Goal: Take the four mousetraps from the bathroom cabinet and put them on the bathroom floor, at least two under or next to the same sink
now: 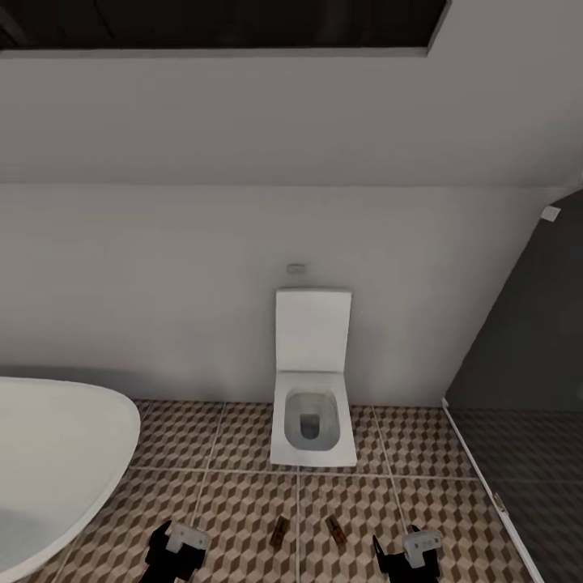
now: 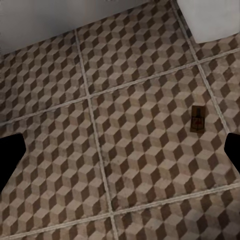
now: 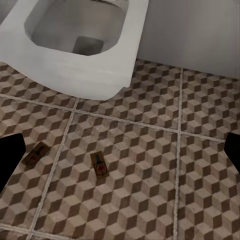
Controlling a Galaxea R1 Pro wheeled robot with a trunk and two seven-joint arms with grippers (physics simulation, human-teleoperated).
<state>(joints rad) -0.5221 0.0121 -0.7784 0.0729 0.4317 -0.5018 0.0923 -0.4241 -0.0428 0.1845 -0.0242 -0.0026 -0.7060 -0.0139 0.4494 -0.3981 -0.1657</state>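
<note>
Floor: bathroom floor (image 1: 235,502), cube-pattern tiles w/ pale grout, runs up to the white wall.
Left mousetrap: (image 1: 278,529) flat on the floor in front of the toilet, just left of the grout line; long axis runs roughly toward the toilet, far end leaning a bit right. Left wrist cam shows it too (image 2: 197,119), dark metal on the brown board.
Right mousetrap: (image 1: 334,529) flat on the floor just right of that grout line, near the other, not touching; far end leans left, so the two converge toward the toilet. Right wrist cam shows both (image 3: 99,167) and (image 3: 34,155).
Toilet: white square toilet (image 1: 312,397), lid up against the wall, just beyond the traps.
Bathtub: white bathtub (image 1: 48,453) at head-view left.
Left tool: (image 1: 174,549) high above the floor, left of the traps; fingers wide apart, nothing held.
Right tool: (image 1: 407,555) high above the floor, right of the traps; fingers spread, nothing held.
Dark panel: glass-like dark panel (image 1: 526,389) at far right.
</note>
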